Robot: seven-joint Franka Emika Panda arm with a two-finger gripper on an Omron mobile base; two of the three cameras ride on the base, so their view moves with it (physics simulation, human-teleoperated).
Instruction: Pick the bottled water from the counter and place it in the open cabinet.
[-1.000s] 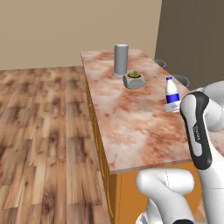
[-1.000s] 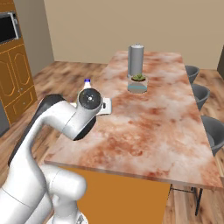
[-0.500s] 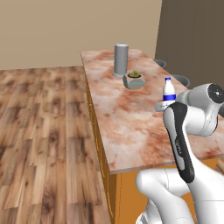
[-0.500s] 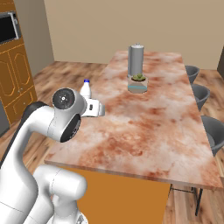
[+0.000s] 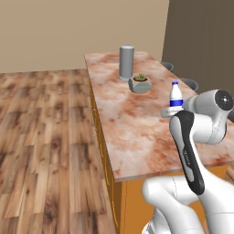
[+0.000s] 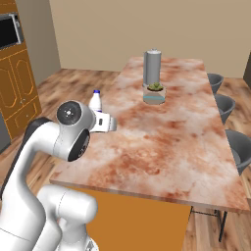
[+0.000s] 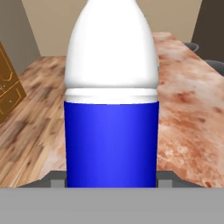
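The small white plastic bottle with the blue label band (image 5: 176, 96) stood upright near the right edge of the left base picture, on the long reddish-brown and cream marbled counter (image 5: 132, 123), well short of the tall grey cylinder (image 5: 126, 62) and the little potted plant (image 5: 140, 84) further up the frame. In the hand picture it towered dead centre, the two dark finger tips (image 7: 56, 181) showing low on either side of the label. The two-finger gripper (image 6: 103, 121) sat right at the bottle; whether it had clamped yet, I couldn't tell. So this looked like the grasping step. Next, I judged, a firm squeeze, a straight lift, then carrying it to the open cabinet.
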